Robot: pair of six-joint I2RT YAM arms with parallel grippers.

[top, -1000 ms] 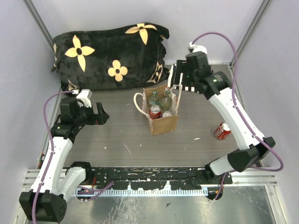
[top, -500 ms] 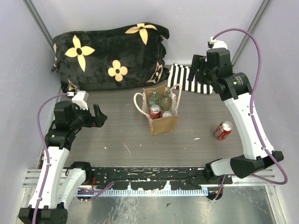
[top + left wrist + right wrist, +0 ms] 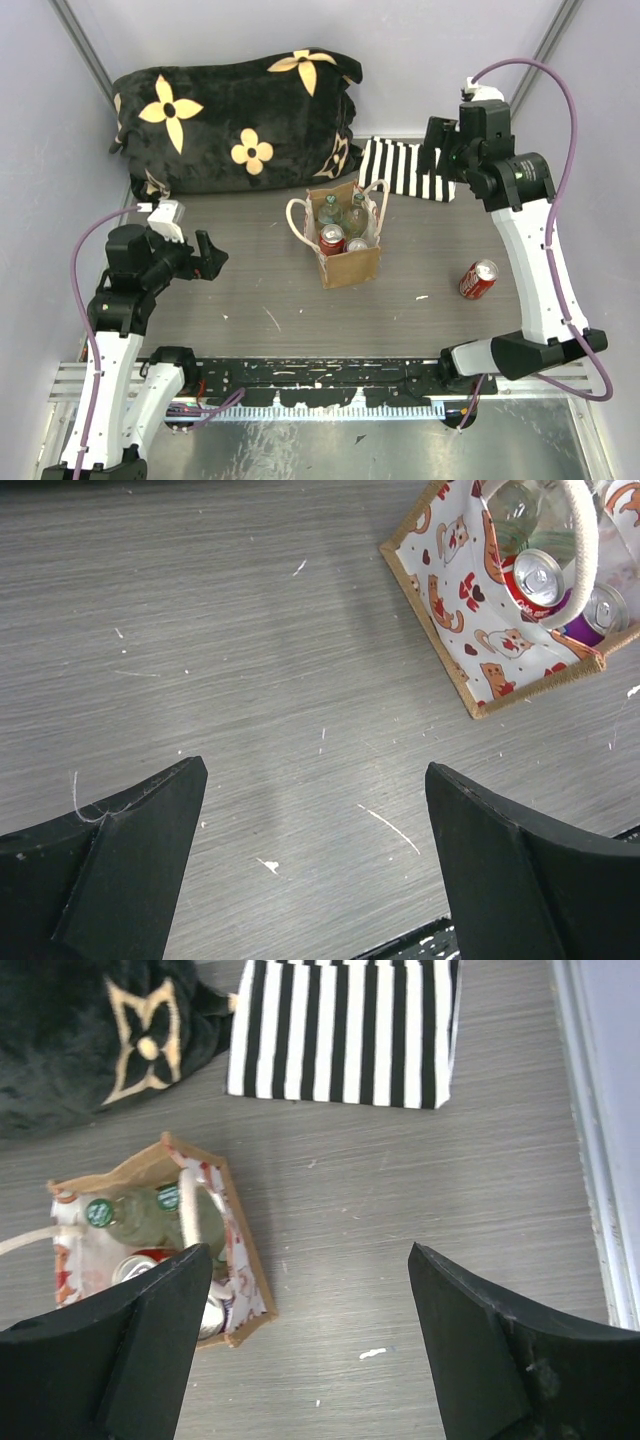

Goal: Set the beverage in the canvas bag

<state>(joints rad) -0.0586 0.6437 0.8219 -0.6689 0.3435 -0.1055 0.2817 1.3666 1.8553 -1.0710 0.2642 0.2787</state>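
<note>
Left gripper (image 3: 315, 765) is noted wide open, empty. At centre, the tan bag (image 3: 350, 268) with cream handles is seen upright, mouth up, bottles and cans inside. Right gripper (image 3: 310, 1250) is noted open, empty. At right, a red can (image 3: 477, 279) is found upright, silver top pointed up.

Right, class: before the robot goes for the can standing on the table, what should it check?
1. Right gripper open and empty: ok.
2. Left gripper open and empty: ok.
3. Red can standing free on the table: ok.
4. Canvas bag upright: ok.
5. Bag mouth free of its handle: not ok, one loop crosses it.
6. Room left beside the bottles and cans inside: cannot tell.
</note>
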